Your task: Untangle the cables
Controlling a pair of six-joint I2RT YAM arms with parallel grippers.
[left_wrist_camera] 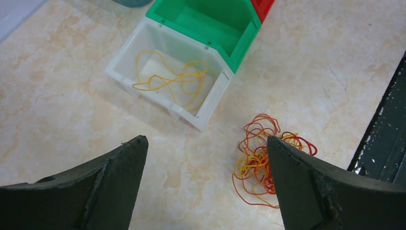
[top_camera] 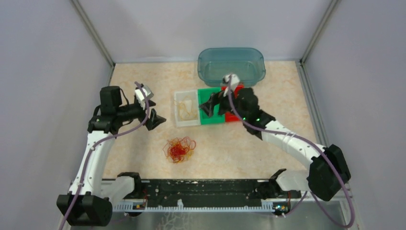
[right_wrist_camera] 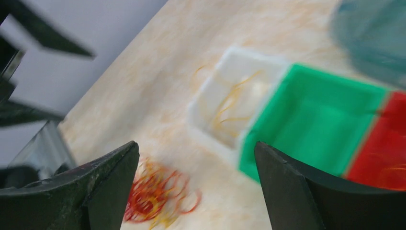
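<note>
Red, orange, yellow cables (top_camera: 179, 149) tangled in one clump; flat on table (top_camera: 230, 153).

no readable text (labels, numbers, signs)

three bins (top_camera: 177, 108); one tub (top_camera: 210, 67); one clump (top_camera: 179, 149)

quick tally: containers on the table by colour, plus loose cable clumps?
White small bin: 1
Green small bin: 1
Red small bin: 1
Teal tub: 1
Cable clump loose on the table: 1
Total: 5
</note>
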